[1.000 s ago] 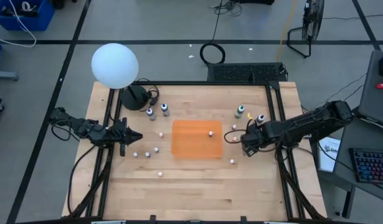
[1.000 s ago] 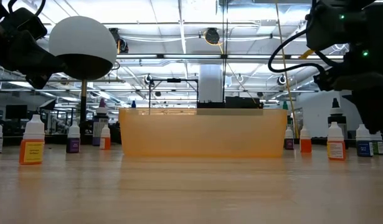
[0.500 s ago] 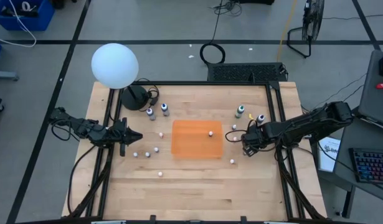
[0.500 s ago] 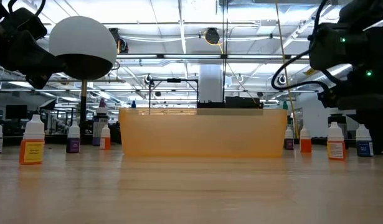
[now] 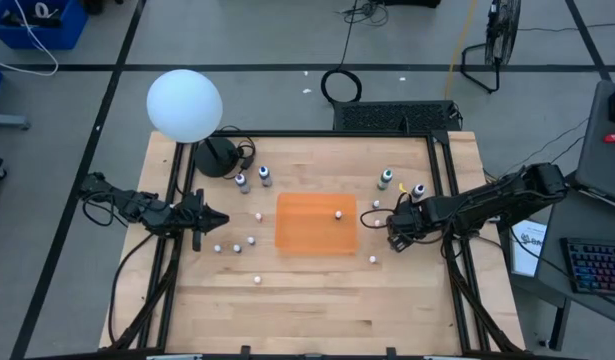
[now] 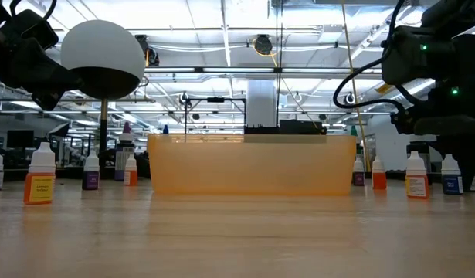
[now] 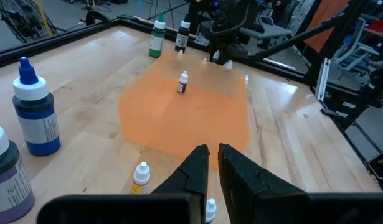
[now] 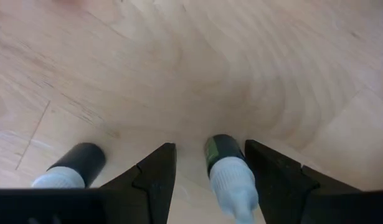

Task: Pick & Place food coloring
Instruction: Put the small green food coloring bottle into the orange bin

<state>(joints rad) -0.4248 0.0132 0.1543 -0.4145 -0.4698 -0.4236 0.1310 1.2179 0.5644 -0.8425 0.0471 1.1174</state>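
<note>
The table [image 5: 307, 300] is pale wood in butcher-block strips, smooth with a soft sheen and clear grain in the right wrist view, edged by a matt black metal frame [image 5: 455, 200]. On it stands an orange box [image 5: 316, 223], translucent and plastic-looking, matt from above but faintly glossy in the left wrist view. The food coloring bottles [image 7: 37, 116] look like smooth plastic with white caps and paper labels, the white globe [image 5: 184, 104] is matt and even, and both arms' fingers [image 8: 155, 169] are dark, dull plastic.
</note>
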